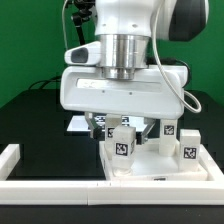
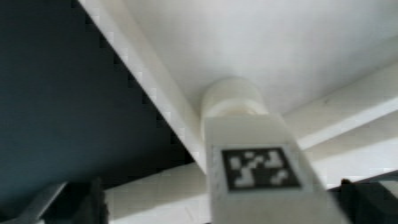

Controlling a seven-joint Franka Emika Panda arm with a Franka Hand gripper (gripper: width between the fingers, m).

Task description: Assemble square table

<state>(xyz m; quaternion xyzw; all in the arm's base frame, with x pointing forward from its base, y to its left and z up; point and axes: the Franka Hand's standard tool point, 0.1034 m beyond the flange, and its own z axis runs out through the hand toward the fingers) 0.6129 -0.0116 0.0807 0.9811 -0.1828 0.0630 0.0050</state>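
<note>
Jaws (image 1: 122, 128) are seen spread wide, grasping nothing, lowered over the square table (image 1: 150, 160) at lower right of the exterior view. One tagged leg (image 1: 123, 140) is stood upright on the slab, directly under the jaws; in the wrist view the same leg (image 2: 249, 150) is framed between the two dark fingertips (image 2: 63, 200), untouched. Two more tagged legs (image 1: 189, 146) are seen at the slab's right side. Black worktop (image 1: 40, 130) is bordered by a white rail (image 1: 20, 165).

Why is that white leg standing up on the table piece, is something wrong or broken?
Nothing looks broken or spilled. One leg stands upright on the square slab, below the open gripper. Three other legs stand upright too.
</note>
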